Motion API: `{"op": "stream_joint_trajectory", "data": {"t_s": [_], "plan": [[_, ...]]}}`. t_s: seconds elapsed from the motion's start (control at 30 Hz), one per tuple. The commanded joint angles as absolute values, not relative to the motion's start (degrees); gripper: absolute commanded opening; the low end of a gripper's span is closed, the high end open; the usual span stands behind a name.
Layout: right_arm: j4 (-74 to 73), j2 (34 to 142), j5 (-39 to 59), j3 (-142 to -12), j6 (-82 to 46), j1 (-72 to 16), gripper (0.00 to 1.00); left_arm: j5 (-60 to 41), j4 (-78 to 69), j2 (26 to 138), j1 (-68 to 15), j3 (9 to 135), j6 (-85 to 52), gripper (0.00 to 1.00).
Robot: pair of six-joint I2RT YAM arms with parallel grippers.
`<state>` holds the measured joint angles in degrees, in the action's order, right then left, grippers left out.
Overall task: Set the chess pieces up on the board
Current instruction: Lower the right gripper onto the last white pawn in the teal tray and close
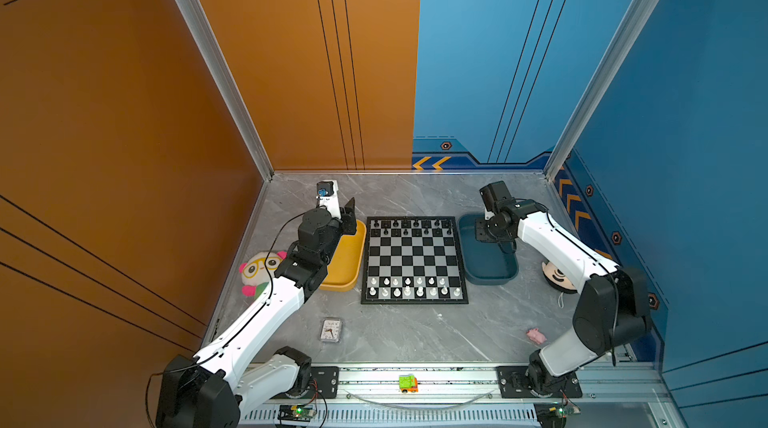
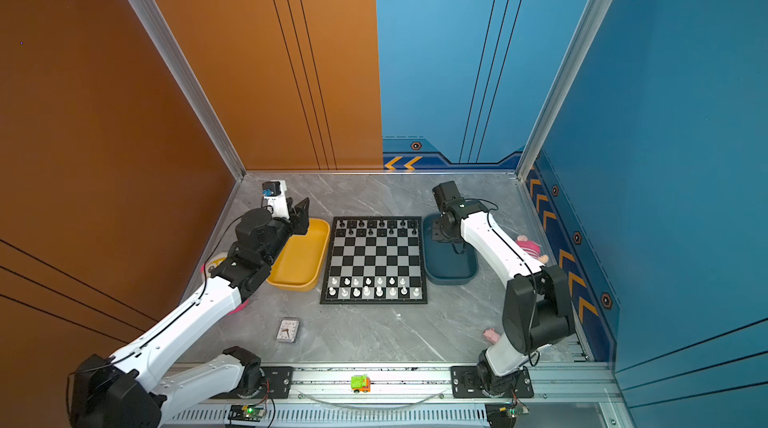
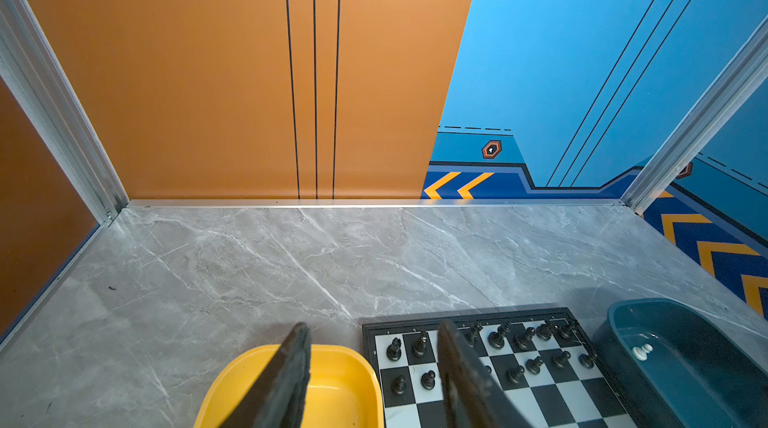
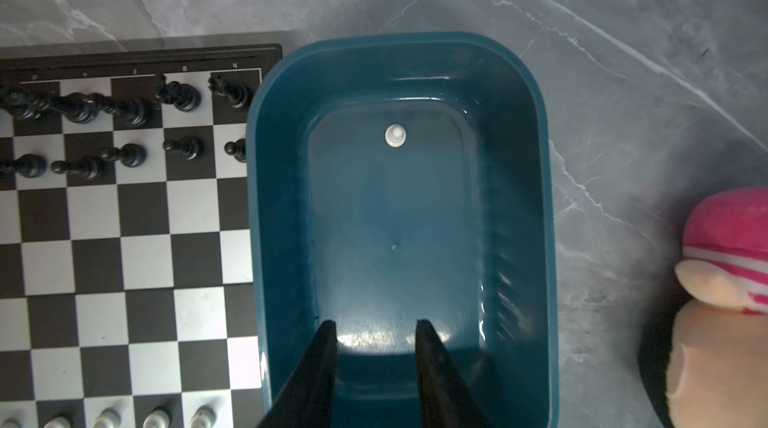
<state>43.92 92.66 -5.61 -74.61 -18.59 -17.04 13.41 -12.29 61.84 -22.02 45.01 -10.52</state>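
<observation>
Grey marble counter (image 1: 415,330), the board (image 1: 413,259) square in the middle and a tray on either side.

- Board: black pieces (image 1: 395,224) fill the two far rows as far as I can count. White pieces (image 1: 407,291) stand in the two near rows. The back row looks full, but the pawn row seems one short at the end nearest the teal tray (image 1: 490,278).
- Yellow tray (image 1: 345,268): nothing shows in the visible part; the left arm hides the rest.
- Teal tray: a single white pawn (image 4: 395,136) sits near its far end, alone.
- Right hand (image 4: 374,328): hangs over the teal tray, short of the pawn, jaws partly apart with nothing between them.
- Left hand (image 3: 374,330): over the far end of the yellow tray, jaws well apart, empty.

My reading is that the setup is nearly done. What is left is to lift that pawn and stand it on the empty square.
</observation>
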Motion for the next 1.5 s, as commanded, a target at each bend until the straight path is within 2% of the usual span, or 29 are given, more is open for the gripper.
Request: {"op": "stream_joint_trajectory", "data": {"t_s": [0.0,0.6,1.47], "plan": [[43.0,96.6,-3.3,-77.9,-16.6,-15.6,0.35,12.7,-13.2,62.6,-21.3,44.5,-10.8,0.51],[43.5,114.4,-3.2,-89.6,-15.3,-11.3,0.34,11.8,-13.6,63.8,-19.6,44.4,-11.3,0.51],[44.8,121.4,-1.8,-93.0,-14.4,-10.4,0.21,11.8,-13.4,63.3,-19.3,44.2,-11.4,0.51]]}}
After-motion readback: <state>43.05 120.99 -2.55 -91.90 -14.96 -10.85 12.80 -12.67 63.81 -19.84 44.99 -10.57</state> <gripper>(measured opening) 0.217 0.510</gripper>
